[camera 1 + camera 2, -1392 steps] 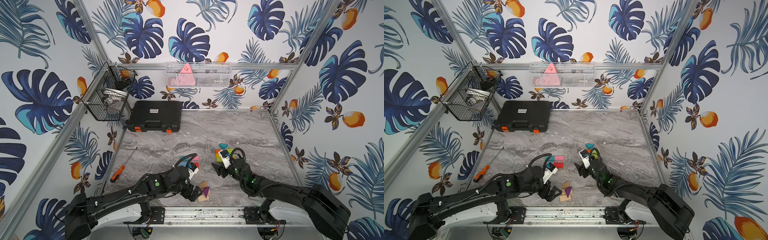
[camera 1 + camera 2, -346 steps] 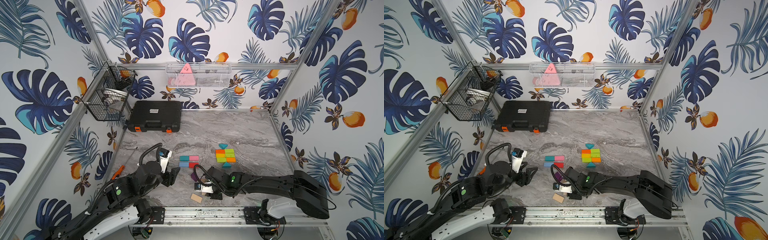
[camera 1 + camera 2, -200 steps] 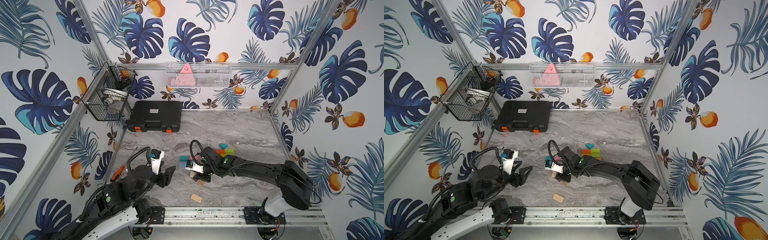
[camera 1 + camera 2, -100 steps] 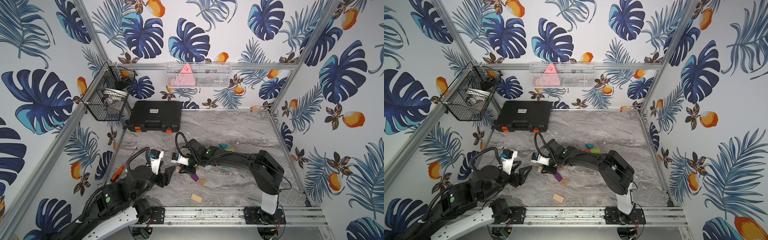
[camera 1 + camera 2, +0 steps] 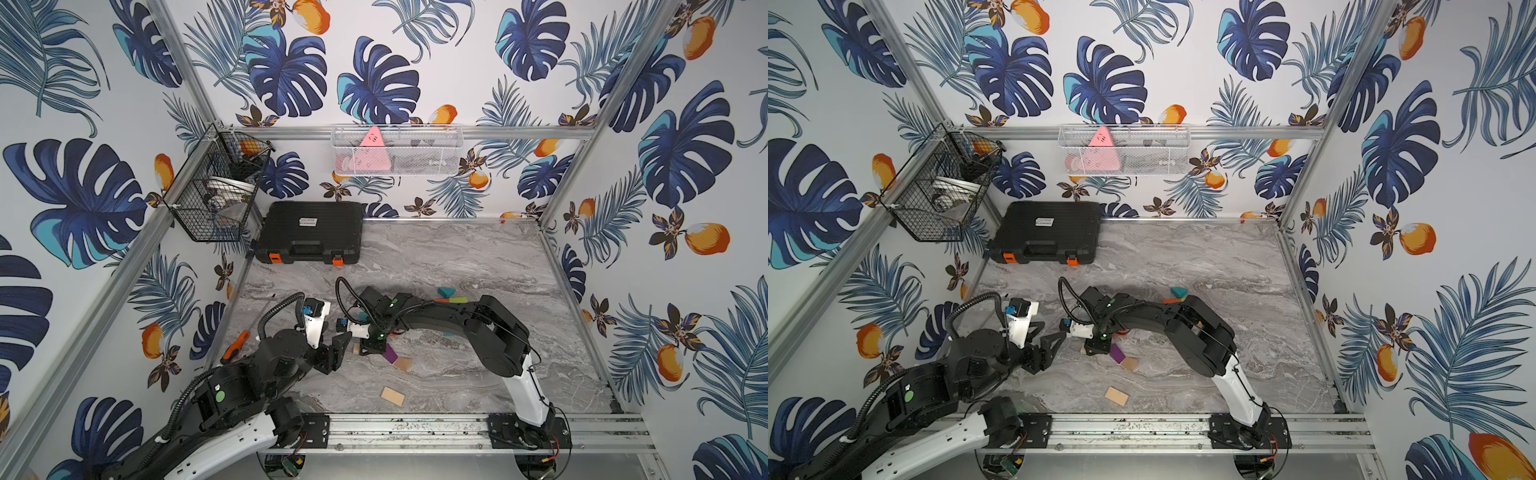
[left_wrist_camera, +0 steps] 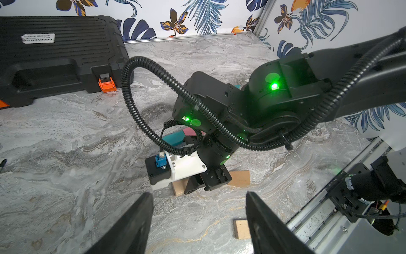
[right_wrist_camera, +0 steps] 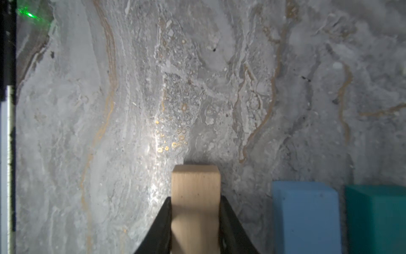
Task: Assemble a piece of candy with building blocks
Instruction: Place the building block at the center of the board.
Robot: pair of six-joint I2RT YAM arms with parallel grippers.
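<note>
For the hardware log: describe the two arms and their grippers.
The left arm and right arm are black with white base links. Black ribbed cables loop to white camera mounts with blue plugs. Joints show green lights. Left gripper and right gripper: black tapered fingers.

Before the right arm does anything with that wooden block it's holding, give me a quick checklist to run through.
1. Grip: right end effector shut squarely on the wooden block: ok.
2. Spare arm: left end effector open, holding nothing: ok.
3. Clearance: left end effector apart from the right one, though close: ok.
4. Bare table ahead of the wooden block: ok.
5. Gap between the wooden block and the blue block: ok.
6. Wooden block resting on the table or lifted: on the table.
</note>
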